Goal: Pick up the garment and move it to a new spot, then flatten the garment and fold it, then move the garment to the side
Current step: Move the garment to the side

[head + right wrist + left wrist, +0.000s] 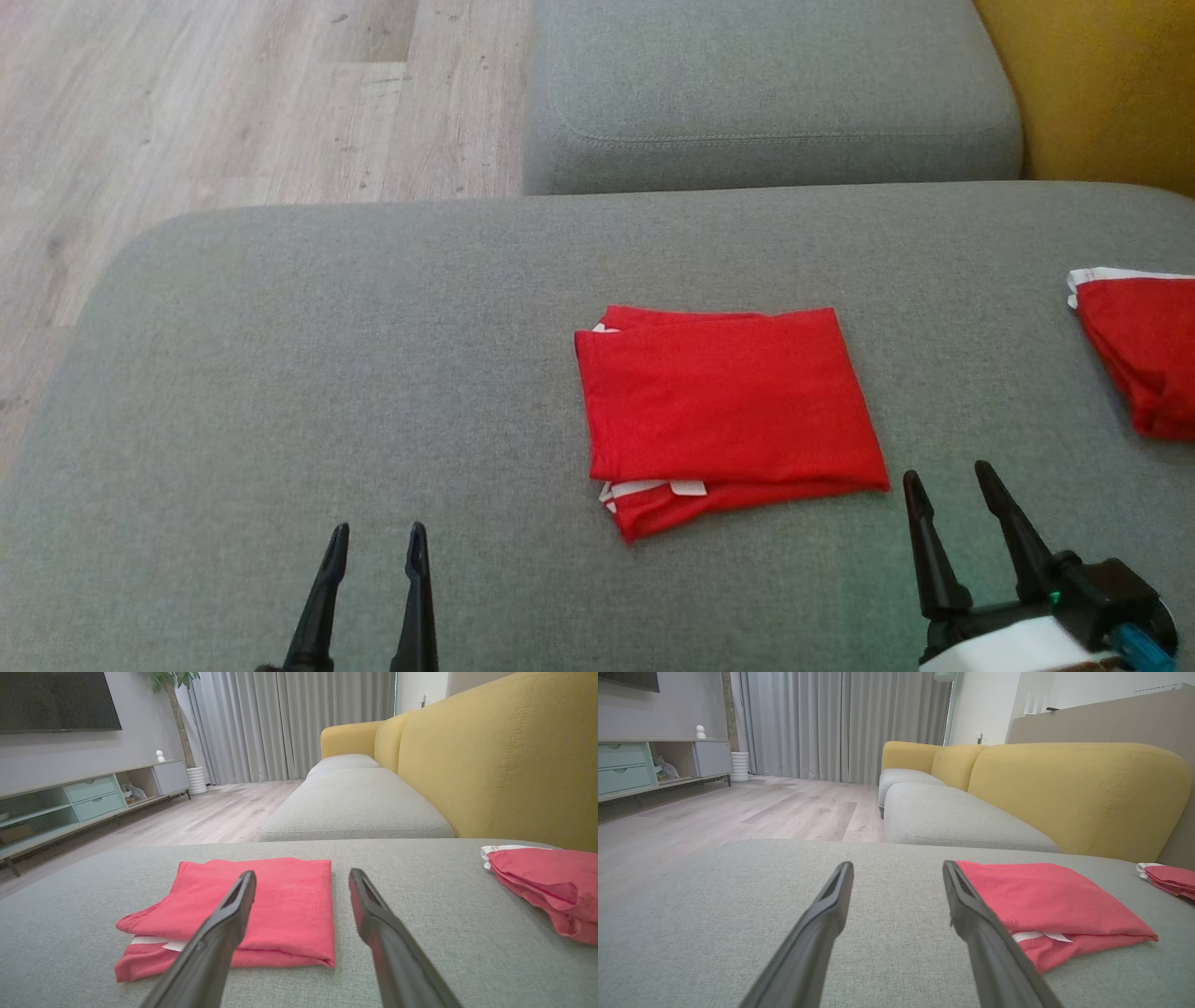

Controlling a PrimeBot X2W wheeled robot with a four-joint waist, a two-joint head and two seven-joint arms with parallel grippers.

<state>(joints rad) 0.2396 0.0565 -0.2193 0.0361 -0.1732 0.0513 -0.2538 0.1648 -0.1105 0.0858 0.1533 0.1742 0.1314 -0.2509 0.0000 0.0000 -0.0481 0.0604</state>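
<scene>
A red garment [728, 411] with white trim lies folded into a neat rectangle on the grey cushion [280, 373], a little right of centre. It also lies right of my left fingers as the garment [1045, 905] and left of my right fingers as the garment [280, 905]. My left gripper [377, 532] hovers open near the cushion's front edge, well left of the garment, with nothing between its fingers. My right gripper [950, 474] is open too, just off the garment's near right corner and apart from it.
A second red folded cloth [1144, 350] lies at the cushion's right edge. Beyond the cushion stands another grey sofa seat [766, 93] with a yellow backrest [504, 756]. Wooden floor [233, 103] lies to the left, past the cushion's rounded edge.
</scene>
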